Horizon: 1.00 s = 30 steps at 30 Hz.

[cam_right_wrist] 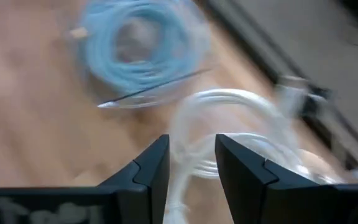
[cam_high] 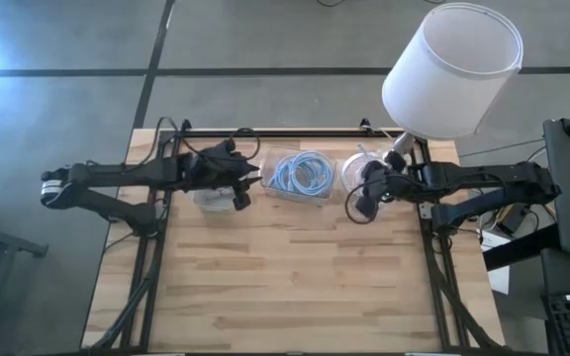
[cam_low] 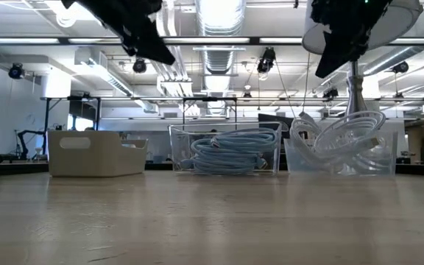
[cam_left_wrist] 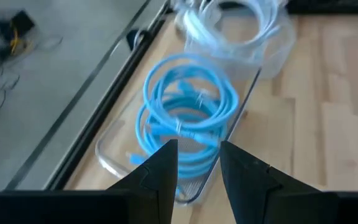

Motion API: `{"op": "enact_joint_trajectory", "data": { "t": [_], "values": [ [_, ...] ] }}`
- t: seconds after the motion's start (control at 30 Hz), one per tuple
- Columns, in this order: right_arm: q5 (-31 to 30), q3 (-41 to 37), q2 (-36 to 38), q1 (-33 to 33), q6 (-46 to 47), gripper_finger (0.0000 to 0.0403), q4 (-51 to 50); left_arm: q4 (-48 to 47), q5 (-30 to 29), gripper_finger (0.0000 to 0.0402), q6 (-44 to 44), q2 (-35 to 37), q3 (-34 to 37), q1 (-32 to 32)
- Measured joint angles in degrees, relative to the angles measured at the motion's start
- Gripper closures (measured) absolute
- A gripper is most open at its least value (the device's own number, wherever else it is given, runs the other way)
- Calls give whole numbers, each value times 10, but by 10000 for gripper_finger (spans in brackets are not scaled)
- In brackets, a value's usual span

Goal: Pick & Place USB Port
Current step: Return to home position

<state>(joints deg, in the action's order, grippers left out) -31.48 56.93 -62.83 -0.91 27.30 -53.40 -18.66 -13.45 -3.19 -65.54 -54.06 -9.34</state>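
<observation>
The blue cables [cam_high: 300, 174] lay coiled inside the middle transparent bin [cam_low: 177, 147], at the far edge of the table [cam_high: 295, 287]. Just right of it, the white cables [cam_low: 344, 140] were heaped in the right transparent bin [cam_low: 291, 163], with loops rising above its rim. The gray bin [cam_low: 94, 153] stood to the left of both. Its walls hid the inside in the low view and the left arm covered it from above, so I could not tell what it held.

No loose cable showed on the table's boards, near or far. By that, the sorting looked finished, and the only part left was for both arms to pull back to rest.

The left gripper [cam_left_wrist: 197, 149] hung above the row of bins, over the gray bin and the left end of the middle bin. Its fingers [cam_left_wrist: 166, 171] stood a little apart with nothing between them. The right gripper [cam_right_wrist: 191, 140] hung over the near side of the right bin, its fingers likewise parted and empty.

A white lamp shade [cam_high: 453, 69] stood over the table's far right corner.
</observation>
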Motion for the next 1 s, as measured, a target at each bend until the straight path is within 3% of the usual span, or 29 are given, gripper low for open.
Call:
{"op": "enact_joint_trajectory", "data": {
  "t": [0.1,0.23,0.5,0.8,1.0],
  "values": [
    [73,-16,9,0,-67,277,53,2,8,277,-12,23,2,0],
    [124,-51,32,0,-163,273,159,15,8,277,-30,60,23,0],
    [286,-167,111,2,-272,273,351,110,8,277,-31,166,139,0],
    [301,-301,244,2,-275,265,495,113,9,277,5,314,240,0],
    [301,-361,334,2,-232,261,501,113,9,277,7,399,287,0]
  ]
}}
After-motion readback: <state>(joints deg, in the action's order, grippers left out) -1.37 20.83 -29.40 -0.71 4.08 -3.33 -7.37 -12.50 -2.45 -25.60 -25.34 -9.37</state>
